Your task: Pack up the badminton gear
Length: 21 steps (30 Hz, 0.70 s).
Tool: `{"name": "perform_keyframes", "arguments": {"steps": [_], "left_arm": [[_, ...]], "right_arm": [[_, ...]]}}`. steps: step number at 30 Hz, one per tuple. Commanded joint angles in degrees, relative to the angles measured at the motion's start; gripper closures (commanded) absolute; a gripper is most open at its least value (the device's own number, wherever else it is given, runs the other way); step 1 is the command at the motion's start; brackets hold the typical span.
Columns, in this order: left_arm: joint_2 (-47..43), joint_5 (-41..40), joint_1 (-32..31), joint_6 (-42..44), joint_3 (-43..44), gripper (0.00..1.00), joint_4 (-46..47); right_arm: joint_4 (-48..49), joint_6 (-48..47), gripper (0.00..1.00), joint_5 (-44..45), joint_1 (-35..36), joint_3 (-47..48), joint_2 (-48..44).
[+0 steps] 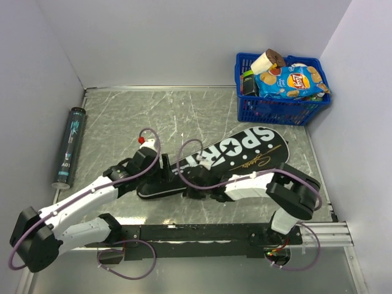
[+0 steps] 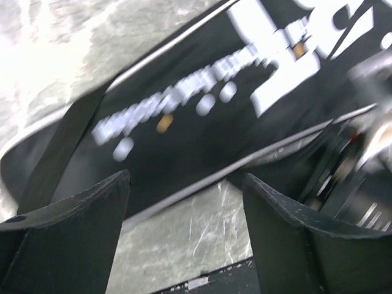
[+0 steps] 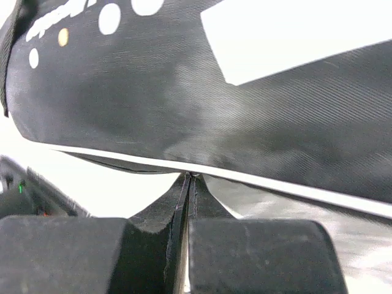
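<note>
By the SPORT cover, left tool agape, right tool clenched at its edge.

Three items on a grey marbled table
Black tube along its left edge; black cover slanting across the middle; blue basket in the far right corner.

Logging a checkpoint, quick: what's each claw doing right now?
Left claw: open, holding nothing.
Right claw: closed, tips at edge of SPORT cover; grip cannot be told.
</note>
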Motion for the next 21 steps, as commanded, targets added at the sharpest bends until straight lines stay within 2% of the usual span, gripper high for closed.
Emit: {"name": "perform_keyframes", "arguments": {"steps": [1,8,21], "left_arm": [[-3.4,-3.3,-0.1,-3.4,-0.5,0.2,-5.1],[-1.1,-6.2,1.2,-4.8,-0.7,0.16,-7.0],[6.3,-3.6,13.1,-1.9,-3.1,0.15,0.3]], "right_arm": [[0.8,-1.0,1.0,3.5,-4.8,-2.1,-5.3],[-1.2,-6.2,1.0,2.0,-11.0,-1.4,-9.7],[-0.5,-9.1,1.0,-1.6,-12.5,-2.3,-10.2]]}}
